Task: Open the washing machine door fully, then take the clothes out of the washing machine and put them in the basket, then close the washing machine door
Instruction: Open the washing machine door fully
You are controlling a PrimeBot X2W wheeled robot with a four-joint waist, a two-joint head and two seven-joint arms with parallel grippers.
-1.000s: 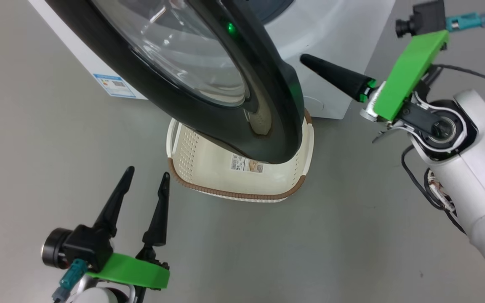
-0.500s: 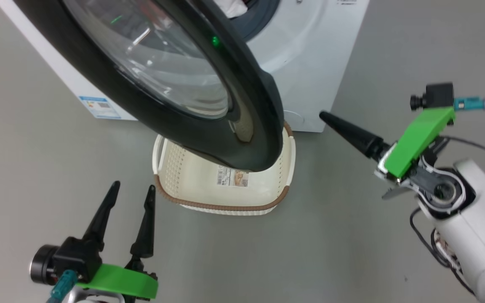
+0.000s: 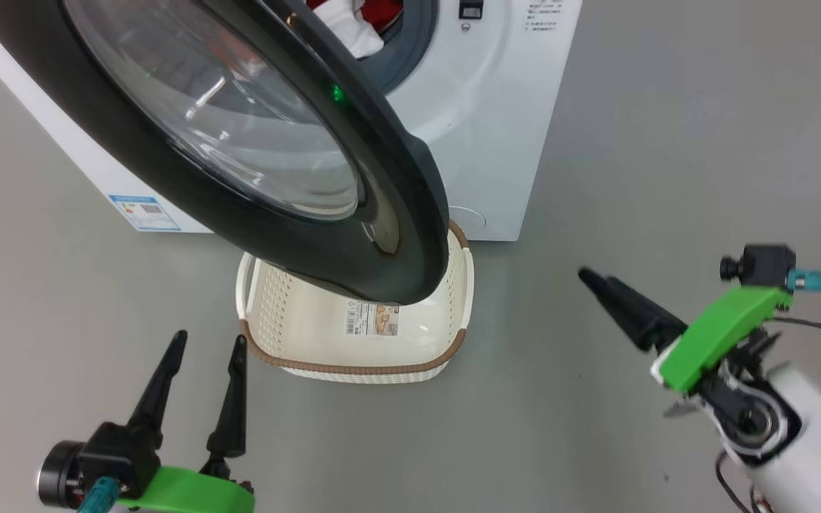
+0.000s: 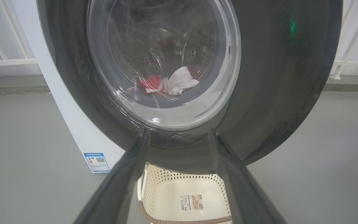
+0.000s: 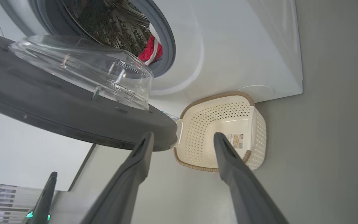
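My left gripper (image 3: 211,336) and right gripper (image 5: 183,134) hang spread, empty; the clothes (image 5: 150,51) look soft, light: pinch a bunched fold.

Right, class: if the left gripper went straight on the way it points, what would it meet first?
The left gripper would probably meet the washing machine door, at its lower black rim; the basket sits below that line.

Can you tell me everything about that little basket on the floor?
The basket is small, cream-white plastic, rectangular, its walls full of little holes. A brown woven-look rim runs round the top, with white handles on its sides and a sticker on its bottom. It stands upright on the grey floor, right before the washing machine, partly under the open washing machine door. Nothing lies inside.
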